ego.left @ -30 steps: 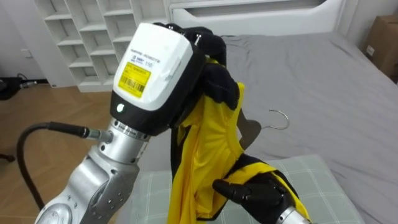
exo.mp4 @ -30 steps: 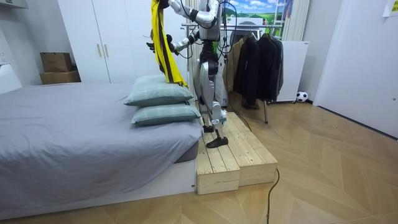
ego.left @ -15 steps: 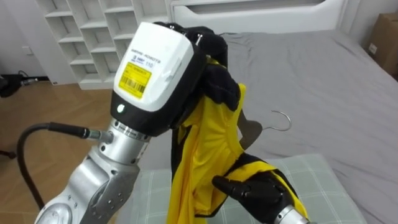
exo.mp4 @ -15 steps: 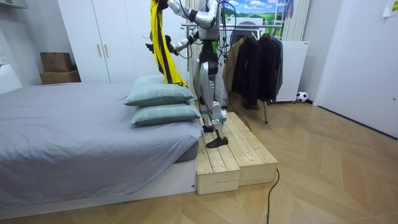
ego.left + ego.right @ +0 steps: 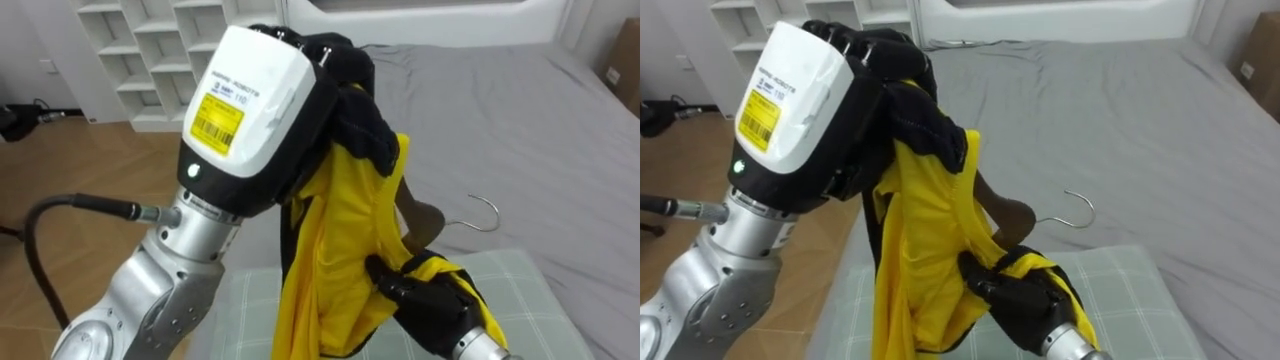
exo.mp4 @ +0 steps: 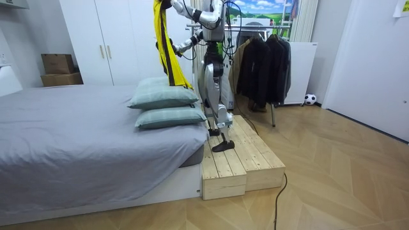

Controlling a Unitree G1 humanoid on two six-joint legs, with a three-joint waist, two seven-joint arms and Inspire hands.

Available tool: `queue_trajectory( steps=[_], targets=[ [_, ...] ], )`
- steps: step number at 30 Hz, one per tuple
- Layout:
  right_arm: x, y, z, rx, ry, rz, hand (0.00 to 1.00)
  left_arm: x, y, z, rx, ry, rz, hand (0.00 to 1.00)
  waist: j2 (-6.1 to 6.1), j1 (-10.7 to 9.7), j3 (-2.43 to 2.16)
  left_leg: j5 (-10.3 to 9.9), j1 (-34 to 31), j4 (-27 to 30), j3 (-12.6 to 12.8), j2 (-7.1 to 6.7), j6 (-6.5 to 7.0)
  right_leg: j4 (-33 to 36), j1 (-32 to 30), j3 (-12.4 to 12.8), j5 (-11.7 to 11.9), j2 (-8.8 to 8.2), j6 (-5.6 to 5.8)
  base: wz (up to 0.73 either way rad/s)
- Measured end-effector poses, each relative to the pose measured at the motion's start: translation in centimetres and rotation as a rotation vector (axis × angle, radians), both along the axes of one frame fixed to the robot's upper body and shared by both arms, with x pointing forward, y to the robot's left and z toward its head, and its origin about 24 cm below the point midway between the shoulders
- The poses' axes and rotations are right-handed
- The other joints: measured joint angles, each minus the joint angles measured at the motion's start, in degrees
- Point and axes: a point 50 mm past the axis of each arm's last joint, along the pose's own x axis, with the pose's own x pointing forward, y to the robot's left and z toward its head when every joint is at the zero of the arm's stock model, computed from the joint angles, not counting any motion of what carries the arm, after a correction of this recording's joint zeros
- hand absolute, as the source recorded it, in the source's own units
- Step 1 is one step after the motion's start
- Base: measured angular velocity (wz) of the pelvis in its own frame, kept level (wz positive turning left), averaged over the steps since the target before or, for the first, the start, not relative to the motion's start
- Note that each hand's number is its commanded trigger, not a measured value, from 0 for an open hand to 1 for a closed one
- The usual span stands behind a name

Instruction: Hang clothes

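Note:
My left hand is raised high in front of me, its dark fingers curled on the black collar end of a yellow garment that hangs down from it. Lower right, my right hand has its fingers curled into the yellow cloth. A wooden hanger sits behind the garment, and its metal hook sticks out to the right. In the room view I stand on a wooden platform beside the bed, holding the garment up over the pillows.
The grey bed lies ahead, with a checked pillow right below my hands. A white cubby shelf stands at the back left. A clothes rack with dark jackets stands behind me. A cardboard box sits at the far right.
My right hand's fingers have curled in on the yellow cloth. The hanger hook has shifted a little right and down. The left hand still holds the garment up.

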Motion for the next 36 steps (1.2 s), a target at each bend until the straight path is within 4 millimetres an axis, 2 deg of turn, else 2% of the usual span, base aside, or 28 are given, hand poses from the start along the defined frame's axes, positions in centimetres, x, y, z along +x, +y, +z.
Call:
queue_trajectory(
  steps=[10, 12, 17, 19, 26, 27, 28, 29, 36],
  targets=[
    [-0.3, -0.7, -0.7, -0.035, 0.012, 0.003, 1.00, 0.0, 0.0, -0.1, 0.021, 0.011, -0.001, 1.00, -0.29, 0.3, -0.17, 0.0, 0.2, 0.1, 0.0, 0.02, 0.00, 0.1, 0.2, -0.5, 0.0, -0.03, 0.00, 0.00],
    [-0.4, -1.1, -1.0, -0.066, 0.019, 0.007, 1.00, 0.0, 0.0, -0.4, 0.022, 0.030, 0.001, 1.00, -0.41, -0.2, -0.12, 0.0, 0.4, 0.1, 0.2, 0.01, 0.00, 0.1, 0.4, -0.4, 0.0, -0.07, 0.00, 0.00],
    [-0.6, -2.7, -1.6, -0.158, 0.041, -0.012, 1.00, -0.4, 0.1, -1.4, 0.044, 0.059, -0.006, 1.00, -1.43, -1.0, -0.09, 0.0, 0.9, 0.2, 0.3, -0.01, 0.00, 0.1, 0.9, -0.5, -0.1, -0.11, 0.04, 0.01],
    [-0.6, -3.4, -1.5, -0.179, 0.040, -0.024, 1.00, -0.5, 0.1, -1.4, 0.062, 0.052, -0.018, 1.00, -1.89, -1.0, -0.21, 0.0, 0.9, 0.2, 0.3, -0.03, 0.00, 0.1, 1.0, -0.4, -0.1, -0.13, 0.04, 0.00],
    [-0.6, -3.9, -1.4, -0.213, 0.039, -0.023, 1.00, -0.5, 0.1, -1.4, 0.068, 0.052, -0.022, 1.00, -2.39, -1.2, -0.26, 0.0, 1.4, 0.2, 0.3, -0.06, 0.00, 0.1, 1.3, -0.1, -0.1, -0.13, 0.04, 0.00],
    [-0.6, -3.8, -1.4, -0.219, 0.039, -0.020, 1.00, -0.5, 0.2, -1.4, 0.068, 0.053, -0.022, 0.82, -2.45, -1.3, -0.23, 0.0, 1.4, 0.2, 0.3, -0.07, 0.01, 0.1, 1.2, 0.1, -0.1, -0.13, 0.07, 0.00],
    [-0.6, -3.8, -1.4, -0.236, 0.036, -0.012, 1.00, -0.5, 0.2, -1.5, 0.068, 0.059, -0.020, 0.53, -2.61, -1.3, -0.24, 0.0, 1.3, 0.2, 0.3, -0.08, 0.01, 0.0, 1.2, 0.1, -0.1, -0.12, 0.11, 0.00],
    [-0.6, -3.9, -1.4, -0.247, 0.035, -0.008, 1.00, -0.5, 0.2, -1.6, 0.068, 0.063, -0.019, 0.00, -2.69, -1.5, -0.23, 0.0, 1.3, 0.2, 0.3, -0.09, 0.01, 0.0, 1.2, 0.1, -0.1, -0.12, 0.12, 0.00],
    [-0.6, -4.7, -1.5, -0.384, 0.040, 0.011, 1.00, 0.0, 0.6, -2.2, 0.067, 0.099, -0.004, 0.00, -3.43, -2.1, -0.34, 0.0, 1.0, 0.2, 0.3, -0.09, 0.01, 0.0, 0.9, 0.1, -0.1, -0.08, 0.11, 0.00]
  ],
)
